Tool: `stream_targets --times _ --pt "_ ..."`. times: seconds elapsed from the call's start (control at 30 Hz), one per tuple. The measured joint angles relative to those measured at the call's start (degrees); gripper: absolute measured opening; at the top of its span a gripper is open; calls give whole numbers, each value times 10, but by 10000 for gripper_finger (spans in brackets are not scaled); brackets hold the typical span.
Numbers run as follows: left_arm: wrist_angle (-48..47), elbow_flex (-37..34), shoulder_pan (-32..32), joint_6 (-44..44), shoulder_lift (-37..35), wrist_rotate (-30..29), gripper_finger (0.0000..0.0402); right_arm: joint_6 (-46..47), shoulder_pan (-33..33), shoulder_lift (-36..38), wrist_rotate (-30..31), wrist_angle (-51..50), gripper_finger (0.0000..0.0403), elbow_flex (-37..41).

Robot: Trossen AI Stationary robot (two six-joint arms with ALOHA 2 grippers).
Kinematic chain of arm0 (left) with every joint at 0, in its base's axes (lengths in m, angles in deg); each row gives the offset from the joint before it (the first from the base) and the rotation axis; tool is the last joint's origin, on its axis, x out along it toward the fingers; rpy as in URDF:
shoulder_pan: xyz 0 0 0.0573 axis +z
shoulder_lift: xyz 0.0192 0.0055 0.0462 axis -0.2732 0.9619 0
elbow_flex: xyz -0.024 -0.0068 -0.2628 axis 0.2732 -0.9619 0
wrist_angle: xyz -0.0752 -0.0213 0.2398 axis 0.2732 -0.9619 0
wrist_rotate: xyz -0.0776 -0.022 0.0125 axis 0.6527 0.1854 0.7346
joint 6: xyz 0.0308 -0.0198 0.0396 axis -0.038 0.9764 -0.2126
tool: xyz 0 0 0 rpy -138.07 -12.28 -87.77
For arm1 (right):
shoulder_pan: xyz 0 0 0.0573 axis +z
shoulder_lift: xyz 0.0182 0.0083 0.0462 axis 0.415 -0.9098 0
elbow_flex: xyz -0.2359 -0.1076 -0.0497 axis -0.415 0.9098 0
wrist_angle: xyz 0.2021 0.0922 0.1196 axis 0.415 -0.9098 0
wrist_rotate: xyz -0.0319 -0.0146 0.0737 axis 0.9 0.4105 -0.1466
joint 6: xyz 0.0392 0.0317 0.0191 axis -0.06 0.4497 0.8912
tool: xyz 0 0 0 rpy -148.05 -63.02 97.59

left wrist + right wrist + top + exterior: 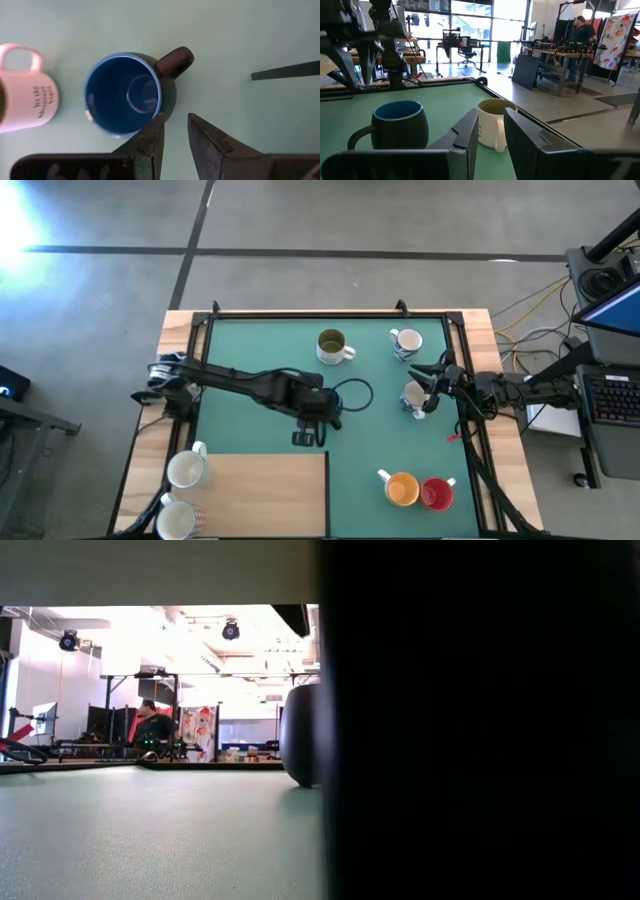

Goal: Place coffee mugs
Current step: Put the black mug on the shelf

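The dark blue mug (350,393) (122,95) stands upright on the green mat, handle (175,61) out to one side. My left gripper (322,418) (175,131) points down beside it, narrowly open, both fingers outside the rim. My right gripper (430,393) (491,131) is level, narrowly open and empty, next to a white mug (413,396) that its wrist view does not show. That view shows the blue mug (400,130) and the olive-lined mug (333,346) (495,124). Other mugs: white (405,342), orange (402,488), red (437,495), two white (185,470) (178,518). My left gripper has one fingertip (156,125) at the blue mug's outer wall (167,107), coming from above and pointing down. Whether it touches the wall, I cannot tell. The mug stands on the mat.
A wooden board (265,495) covers the mat's near left part. A white lettered mug (22,95) stands close to the blue one. A black frame (330,313) rims the table. In the low view a dark shape (480,740) blocks the right half; the blue mug (300,735) shows beside it.
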Motion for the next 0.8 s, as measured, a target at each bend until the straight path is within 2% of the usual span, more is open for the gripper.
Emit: stream_targets --times 0.1,0.37,0.8 --pt "12 0 14 -15 19 28 68 0 0 0 0 0 82 0" --pt "18 0 43 -65 45 51 68 0 0 0 0 0 82 0" --pt "21 -1 56 -51 96 72 65 0 0 0 0 0 82 0"
